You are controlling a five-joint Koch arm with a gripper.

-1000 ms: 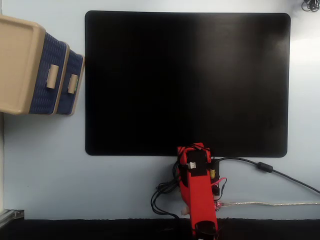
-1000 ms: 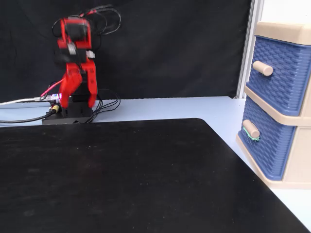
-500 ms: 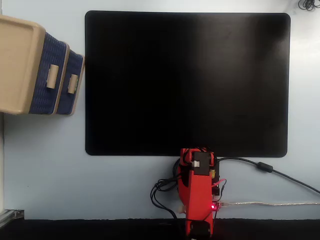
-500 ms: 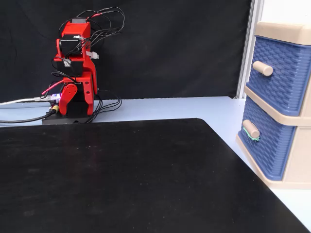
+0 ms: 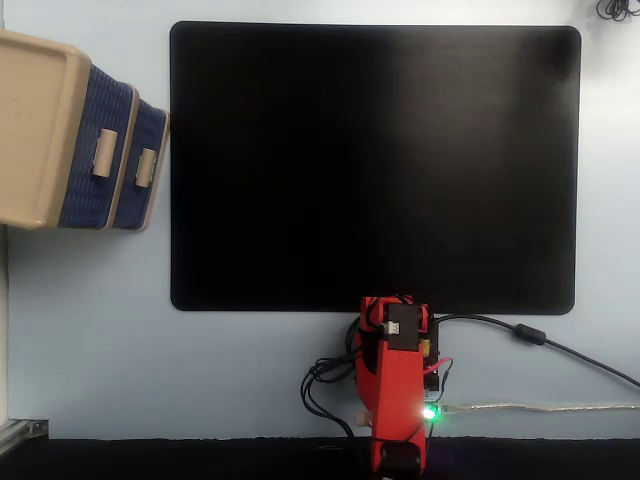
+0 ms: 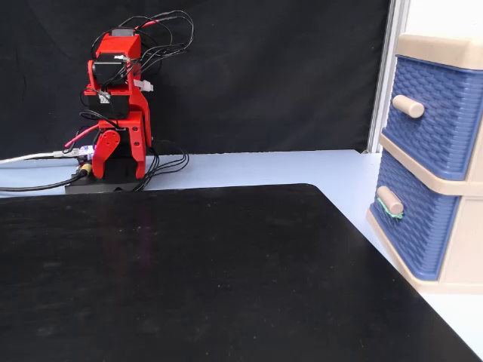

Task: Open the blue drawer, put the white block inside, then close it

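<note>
- My arm (image 5: 395,400) (image 6: 117,113) is folded up on its base at the edge of the bench (image 5: 90,330) (image 6: 256,162). It sits at the bottom edge of one fixed view and at the back left of the other.
- My jaws are tucked into the folded arm, and I cannot tell from either view whether they are apart or together. I see nothing held in them.
- A beige drawer cabinet (image 5: 35,130) (image 6: 438,49) stands on the bench just beside the black mat (image 5: 375,170) (image 6: 189,271). It is well apart from me, across the mat.
- The cabinet holds two drawers, one above the other, both with woven-texture dark blue fronts.
- The blue drawer (image 5: 152,125) (image 6: 419,226) is the lower one, with the narrower-looking front in the view from above. Its small handle (image 5: 146,165) (image 6: 389,200) is beige with a touch of green on it.
- The other drawer (image 5: 80,200) (image 6: 438,113) is the upper one, with the bigger handle (image 5: 102,152) (image 6: 407,106).
- Both fronts look pushed into the frame, so whatever lies inside either drawer is hidden.
- Black cables (image 5: 325,385) (image 6: 162,162) loop around my base, and a green light (image 5: 430,412) glows on it.
</note>
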